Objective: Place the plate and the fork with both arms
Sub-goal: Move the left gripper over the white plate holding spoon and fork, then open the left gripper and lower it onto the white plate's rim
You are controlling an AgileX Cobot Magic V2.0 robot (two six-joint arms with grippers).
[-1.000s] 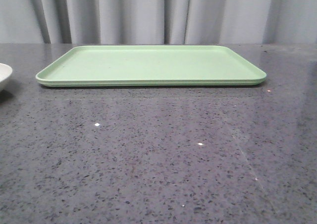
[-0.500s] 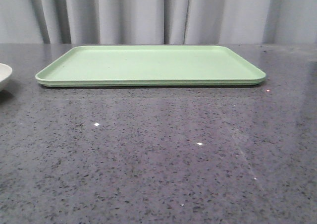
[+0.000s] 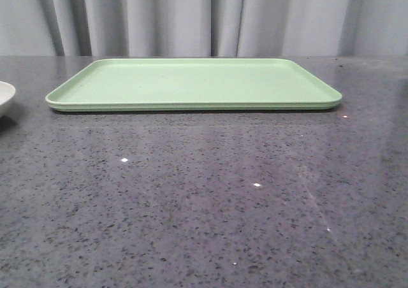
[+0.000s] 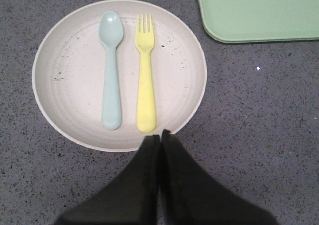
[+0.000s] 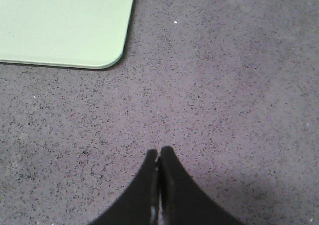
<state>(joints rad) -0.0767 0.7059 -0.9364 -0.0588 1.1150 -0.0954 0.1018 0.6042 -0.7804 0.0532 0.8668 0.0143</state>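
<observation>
Front view: light-green tray (image 3: 194,83) lies flat across upper centre on the speckled grey table (image 3: 204,199); the plate (image 3: 5,97) is just a sliver at the left edge.

Left wrist view: plate (image 4: 75,90) fills the upper left, carrying the fork (image 4: 145,75) beside a blue-green spoon (image 4: 111,70). Left gripper (image 4: 160,137), lower centre, is closed, empty, tips at the plate's rim.

Right wrist view: right gripper (image 5: 159,155), lower centre, closed on nothing, over bare table; tray corner upper left.

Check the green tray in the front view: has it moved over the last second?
No. The tray keeps its place against the curtain folds and the bright fleck on the table; a tiny one-off offset looks like camera jitter.
</observation>
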